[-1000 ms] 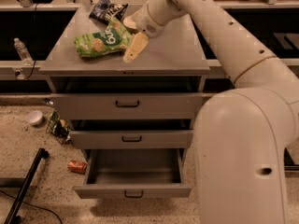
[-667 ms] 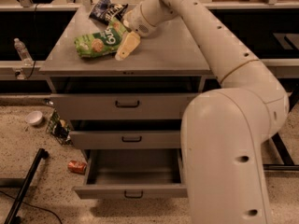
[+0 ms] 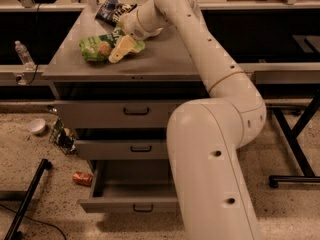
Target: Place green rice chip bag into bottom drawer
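Observation:
The green rice chip bag (image 3: 97, 46) lies on the left part of the grey cabinet top (image 3: 160, 59). My gripper (image 3: 120, 50) reaches down from the white arm and sits over the bag's right end, touching or just above it. The bottom drawer (image 3: 131, 205) is pulled out and open below, and its inside looks bare. The arm's large white body (image 3: 215, 174) covers the drawer's right side.
A dark blue-black chip bag (image 3: 112, 10) lies at the cabinet's back left. The two upper drawers (image 3: 120, 113) stick out slightly. On the floor to the left are a red can (image 3: 82, 178), a white bowl (image 3: 37, 126) and a black pole (image 3: 27, 199). A water bottle (image 3: 22, 54) stands at the far left.
My gripper has moved left across the cabinet top, from beside the green bag's right end to over it. The bag and drawers have not moved.

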`<state>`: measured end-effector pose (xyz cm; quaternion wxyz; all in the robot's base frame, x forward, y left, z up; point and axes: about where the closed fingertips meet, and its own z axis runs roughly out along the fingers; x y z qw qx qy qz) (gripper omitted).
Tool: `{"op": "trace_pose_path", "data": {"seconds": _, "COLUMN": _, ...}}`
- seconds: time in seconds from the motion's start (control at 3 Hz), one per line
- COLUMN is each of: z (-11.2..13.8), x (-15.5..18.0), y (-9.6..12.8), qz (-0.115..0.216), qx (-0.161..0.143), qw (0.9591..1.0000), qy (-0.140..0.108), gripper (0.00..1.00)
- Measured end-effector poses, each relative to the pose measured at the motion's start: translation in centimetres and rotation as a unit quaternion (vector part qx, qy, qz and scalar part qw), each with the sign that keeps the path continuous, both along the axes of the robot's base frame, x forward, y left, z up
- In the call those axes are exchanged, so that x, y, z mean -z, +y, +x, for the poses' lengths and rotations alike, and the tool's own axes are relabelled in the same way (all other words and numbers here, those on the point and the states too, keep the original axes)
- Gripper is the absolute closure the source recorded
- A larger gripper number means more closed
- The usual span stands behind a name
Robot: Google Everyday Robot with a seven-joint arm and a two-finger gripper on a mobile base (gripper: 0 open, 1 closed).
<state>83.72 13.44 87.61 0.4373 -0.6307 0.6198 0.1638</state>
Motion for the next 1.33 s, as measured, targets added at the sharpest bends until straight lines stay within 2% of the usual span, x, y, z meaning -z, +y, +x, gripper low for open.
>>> {"op": "trace_pose_path", "data": {"seconds": 0.33, "z": 1.9, "x": 0.4, "y": 1.3, "qz": 0.018, "qx": 0.008, "qw": 0.9997, "qy": -0.014, "gripper": 0.0}}
{"op": "trace_pose_path", "data": {"seconds": 0.67, "z": 3.1, "x": 1.2, "y": 1.9, "qz": 0.034, "qx": 0.015, "qw": 0.9992, "qy": -0.015, "gripper": 0.15}}
{"op": "trace_pose_path", "data": {"seconds": 1.33, "z": 4.3, "x": 2.2, "y": 2.0, "qz": 0.067, "qx": 0.023, "qw": 0.9974, "qy": -0.008, "gripper": 0.61}}
